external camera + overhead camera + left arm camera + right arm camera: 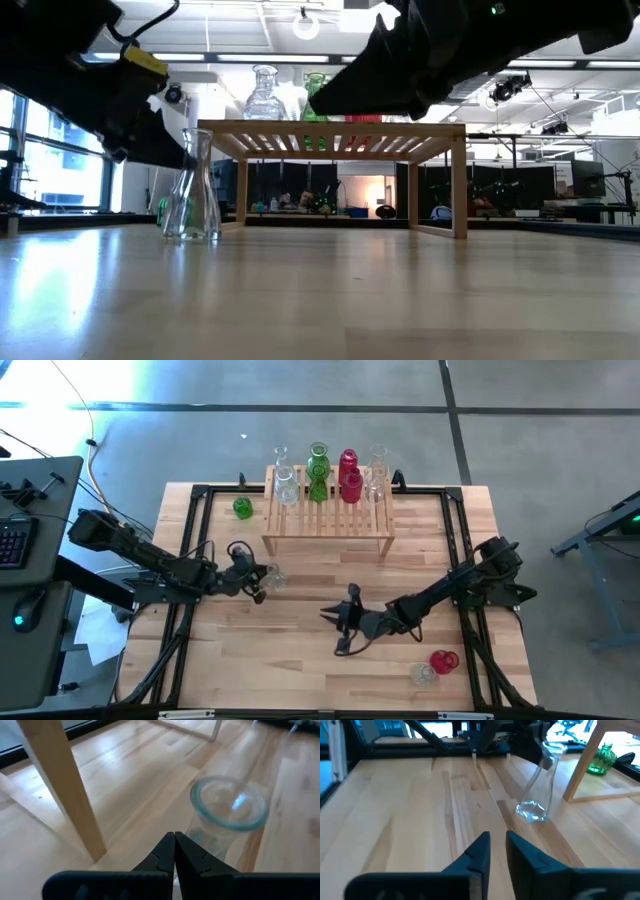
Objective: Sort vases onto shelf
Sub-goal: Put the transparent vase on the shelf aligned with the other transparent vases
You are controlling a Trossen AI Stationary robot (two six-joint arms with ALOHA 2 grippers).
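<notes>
You are looking down on a plank table (300, 670) with a low light-wood shelf (328, 525) standing toward its far edge. On the shelf's slatted top stand clear, green and red vases in a row: two clear ones (285, 485) at the left end, green ones (318, 463) next, red ones (349, 472) beside those, and a clear one (377, 472) at the right end.

Your left arm reaches in low from the left side, stretched across the table toward the shelf's left leg. Your left gripper (258, 585) has its fingers pressed together with nothing between them, its tips just beside the neck of an upright clear vase (275, 574); whether they touch it cannot be told.

Your right arm lies low from the right side, pointing left across the middle of the table. Your right gripper (335, 628) shows a narrow gap between its fingers and holds nothing.

A small round green vase (243, 508) sits on the table left of the shelf. Near the front right corner lie a red vase (444, 660) and a clear one (424, 675), close together.
</notes>
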